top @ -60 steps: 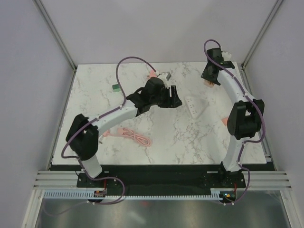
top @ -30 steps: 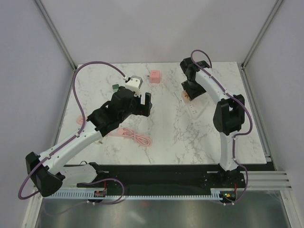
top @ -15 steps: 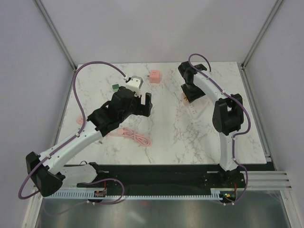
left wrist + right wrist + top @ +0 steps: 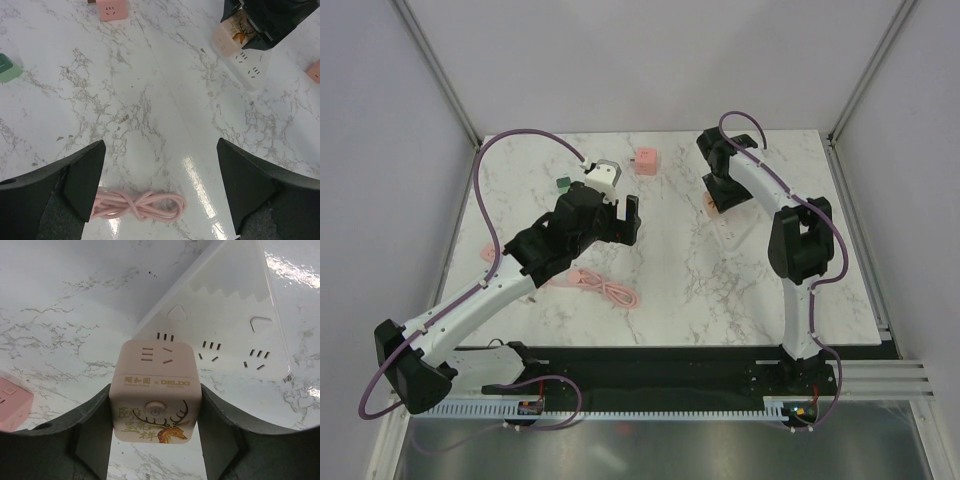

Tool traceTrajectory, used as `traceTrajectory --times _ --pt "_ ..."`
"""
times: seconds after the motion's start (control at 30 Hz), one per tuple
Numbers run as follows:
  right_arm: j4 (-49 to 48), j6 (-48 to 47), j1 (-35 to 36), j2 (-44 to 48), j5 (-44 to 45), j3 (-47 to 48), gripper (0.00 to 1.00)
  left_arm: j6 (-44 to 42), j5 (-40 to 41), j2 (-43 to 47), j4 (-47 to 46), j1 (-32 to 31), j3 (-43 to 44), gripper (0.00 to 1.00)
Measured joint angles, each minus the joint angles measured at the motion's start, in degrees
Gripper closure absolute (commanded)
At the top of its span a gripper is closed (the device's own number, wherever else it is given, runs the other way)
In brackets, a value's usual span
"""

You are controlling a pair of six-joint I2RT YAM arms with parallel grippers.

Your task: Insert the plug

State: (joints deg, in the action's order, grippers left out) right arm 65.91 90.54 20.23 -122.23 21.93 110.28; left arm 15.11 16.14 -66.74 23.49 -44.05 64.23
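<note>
Plug cube [image 4: 156, 390] looks rigid, light and slick; your right fingers [image 4: 90, 432] clamp its flat sides over the power strip [image 4: 235, 315], a sound hold. Left fingers [image 4: 82, 177] gape empty.

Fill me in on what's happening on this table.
The right gripper holds a pink cube plug with a deer print, jaws clamped on its sides, right at one end of the white power strip. Whether its prongs are seated yet cannot be told. The left gripper is wide open and empty, hovering over the marble table near a coiled pink cable.
</note>
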Motion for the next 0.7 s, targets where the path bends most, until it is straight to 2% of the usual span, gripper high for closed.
traceTrajectory --times 0.7 --pt "0.39 0.33 -0.63 0.02 1.09 0.0 1.0 -0.02 0.02 0.0 0.0 0.0 0.0 0.0"
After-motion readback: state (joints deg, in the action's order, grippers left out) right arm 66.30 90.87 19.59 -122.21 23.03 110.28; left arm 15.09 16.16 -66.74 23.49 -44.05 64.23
